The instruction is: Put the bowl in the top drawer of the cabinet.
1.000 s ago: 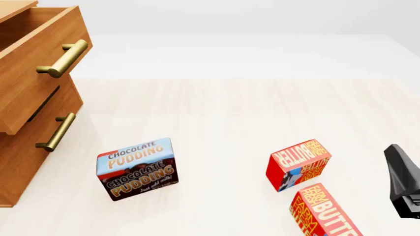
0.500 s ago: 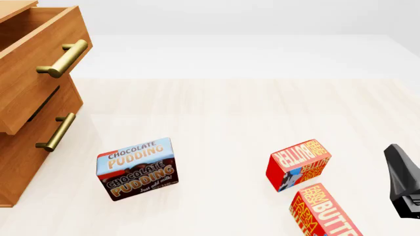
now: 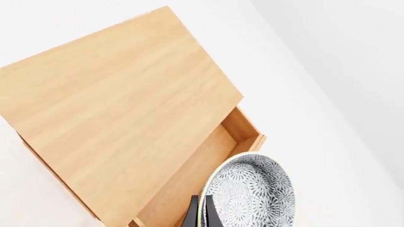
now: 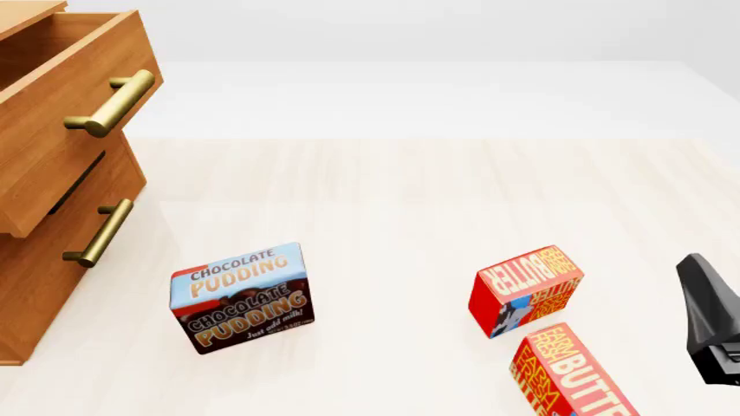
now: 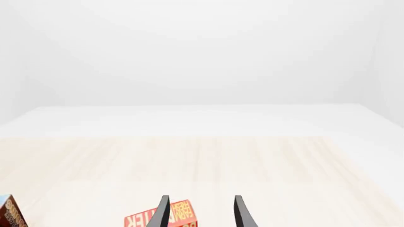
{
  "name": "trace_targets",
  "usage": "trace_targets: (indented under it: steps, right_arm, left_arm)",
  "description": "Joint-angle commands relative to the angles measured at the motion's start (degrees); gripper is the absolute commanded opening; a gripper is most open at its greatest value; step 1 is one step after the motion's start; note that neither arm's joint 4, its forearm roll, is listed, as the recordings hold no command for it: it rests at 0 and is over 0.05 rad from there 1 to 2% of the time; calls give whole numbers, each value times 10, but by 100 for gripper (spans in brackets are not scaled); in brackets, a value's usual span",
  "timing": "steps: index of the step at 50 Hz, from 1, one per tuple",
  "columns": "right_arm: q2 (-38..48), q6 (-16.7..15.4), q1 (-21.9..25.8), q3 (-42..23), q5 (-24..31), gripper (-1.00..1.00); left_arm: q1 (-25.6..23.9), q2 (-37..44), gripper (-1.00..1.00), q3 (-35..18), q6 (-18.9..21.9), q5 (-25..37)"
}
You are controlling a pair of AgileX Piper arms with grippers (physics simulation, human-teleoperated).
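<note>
Patterned bowl (image 3: 252,194), pinched by left jaws, shows only at that wrist; right jaws apart.

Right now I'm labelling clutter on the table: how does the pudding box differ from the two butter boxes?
The pudding box is blue and brown; both butter boxes are red and yellow. It stands alone, left of them, nearer the cabinet, while the butter boxes sit close together on the right. The nearer butter box is cut off by the frame edge; the pudding box shows whole. All are printed food cartons sitting tilted on the table.
</note>
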Motion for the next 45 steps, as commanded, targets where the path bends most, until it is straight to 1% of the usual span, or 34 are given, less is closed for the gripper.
trace_targets:
  steps: [1,15,28,34,41,45]
  right_arm:
    - [0,0,0,0,0,100]
    - [0,0,-1,0,0,100]
    - [0,0,-1,0,-1,100]
    - [0,0,-1,0,-1,100]
    - [0,0,-1,0,-1,100]
    - [0,0,-1,0,-1,100]
  left_arm:
    - [-3,1,-100,0,-23,-1]
    - [22,31,-100,-25,-20,0]
    - [50,54,-100,-26,-15,-1]
    - [50,53,-100,-17,-18,-4]
    - [61,67,-100,-28,-14,-6]
    - [64,69,-100,-23,-12,-8]
